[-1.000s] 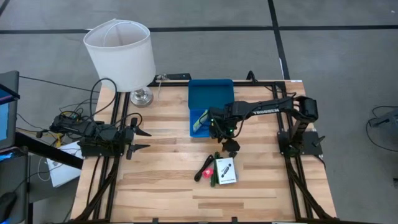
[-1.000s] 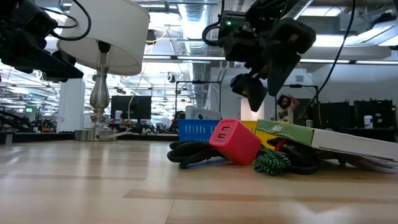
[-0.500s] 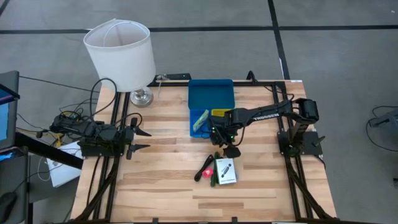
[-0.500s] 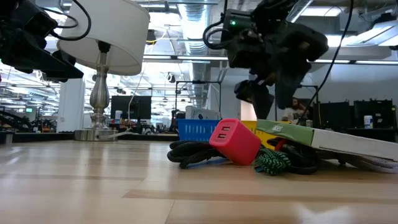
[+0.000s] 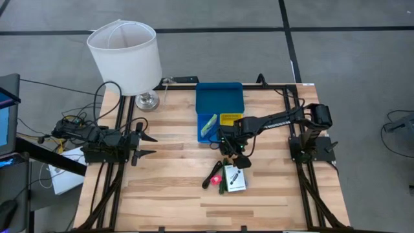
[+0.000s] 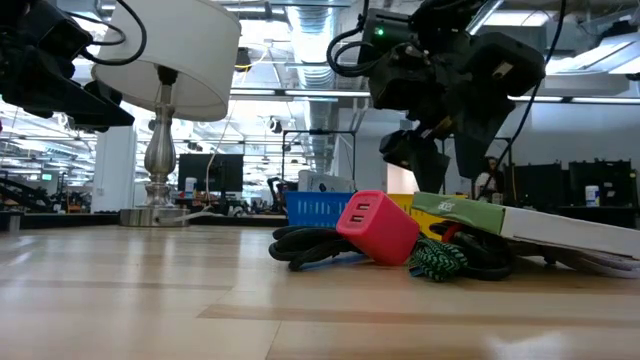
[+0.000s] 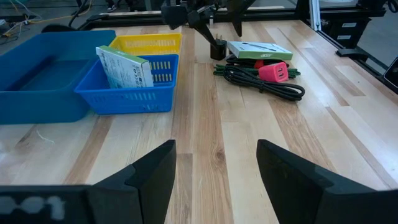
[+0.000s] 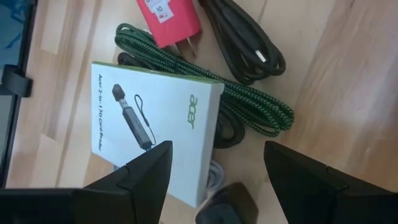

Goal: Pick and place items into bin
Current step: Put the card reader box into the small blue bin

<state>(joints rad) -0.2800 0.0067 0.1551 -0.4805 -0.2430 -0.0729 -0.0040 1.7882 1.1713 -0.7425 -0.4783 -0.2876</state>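
Note:
My right gripper (image 5: pixel 238 155) hovers open above a pile of items near the table's middle, one finger over the white card box with black print (image 8: pixel 155 134) and the other beside it. The pile also holds a red charger (image 8: pixel 169 22), a green braided cable (image 8: pixel 249 102), a black cable (image 8: pixel 242 43) and a small black piece (image 7: pixel 218 50) standing beside the box. A pale green box (image 7: pixel 124 67) leans in the small blue tray (image 5: pixel 206 129), next to the yellow tray (image 5: pixel 230 119) and the wide blue tray (image 5: pixel 219 98). My left gripper (image 5: pixel 150 145) waits open at the table's left.
A white lampshade on a metal lamp base (image 5: pixel 125 55) stands at the far left corner of the table. Bare wooden tabletop (image 5: pixel 174 188) lies between my left gripper and the pile, and along the near edge. The black frame rails (image 5: pixel 304 188) run down both sides.
My right gripper has moved from beside the trays toward the near edge of the table, coming over the pile of items, and the yellow tray is now uncovered in the high view. The items have stayed in place.

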